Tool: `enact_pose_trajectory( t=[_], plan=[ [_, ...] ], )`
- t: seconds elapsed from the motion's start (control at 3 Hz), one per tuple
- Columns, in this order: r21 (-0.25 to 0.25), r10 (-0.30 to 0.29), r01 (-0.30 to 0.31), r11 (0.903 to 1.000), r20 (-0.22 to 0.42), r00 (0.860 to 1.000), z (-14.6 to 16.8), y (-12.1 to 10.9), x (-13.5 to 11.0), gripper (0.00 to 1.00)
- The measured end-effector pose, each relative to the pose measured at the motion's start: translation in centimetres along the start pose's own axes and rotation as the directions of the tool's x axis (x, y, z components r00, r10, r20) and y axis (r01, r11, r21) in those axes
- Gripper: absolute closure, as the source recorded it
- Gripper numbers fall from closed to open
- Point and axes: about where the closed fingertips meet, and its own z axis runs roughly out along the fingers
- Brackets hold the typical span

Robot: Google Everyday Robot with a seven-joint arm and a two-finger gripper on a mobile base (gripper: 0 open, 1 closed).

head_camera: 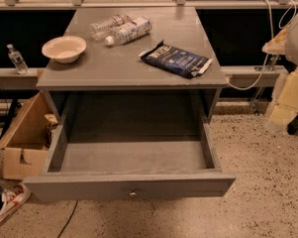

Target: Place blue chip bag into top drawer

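**A:** How far along is the job?

**B:** Barely begun, I'd judge. The blue chip bag [175, 60] lies flat on the table [114, 66], toward the table's right front corner, slightly askew to the table's edge. Nothing is touching it.

**A:** And the drawer?

**B:** That part is ready. The top drawer [133, 156] stands pulled well out from under the table's top, its knob [132, 194] facing the camera. The inside looks bare, with only grey boards showing.

**A:** Where is the gripper?

**B:** Off the table's right side, at the picture's edge. The gripper [283, 103] shows only as pale blocky shapes, higher than the table's top and apart from the bag. I cannot tell whether it is open or closed, but it is not holding the bag.

**A:** So what is left?

**B:** Everything that counts. It must reach across from the table's right side, take hold of the bag, lift it clear, carry it past the table's front edge and let it go over the open drawer.

**A:** Anything in the way?

**B:** Not much, as I read it. Two water bottles [121, 29] lie toward the table's back edge and a bowl [64, 48] sits near the table's left side, both well apart from the bag. A cardboard box [21, 143] sits on the floor to the table's left, away from the likely path.

**A:** Any worry?

**B:** The bag is flat and crinkly, so it may be awkward to grip.
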Motion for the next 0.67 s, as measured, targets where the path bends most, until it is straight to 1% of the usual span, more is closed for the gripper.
enact_pose_trajectory(
  t=[0.33, 0.67],
  plan=[
    [0.0, 0.001, -0.001, 1.0, 0.0, 1.0, 0.0, 0.0, 0.0, 0.0],
    [-0.004, 0.092, -0.092, 0.9958, 0.064, 0.994, 2.0, -2.3, -1.3, 0.0]
  ],
)
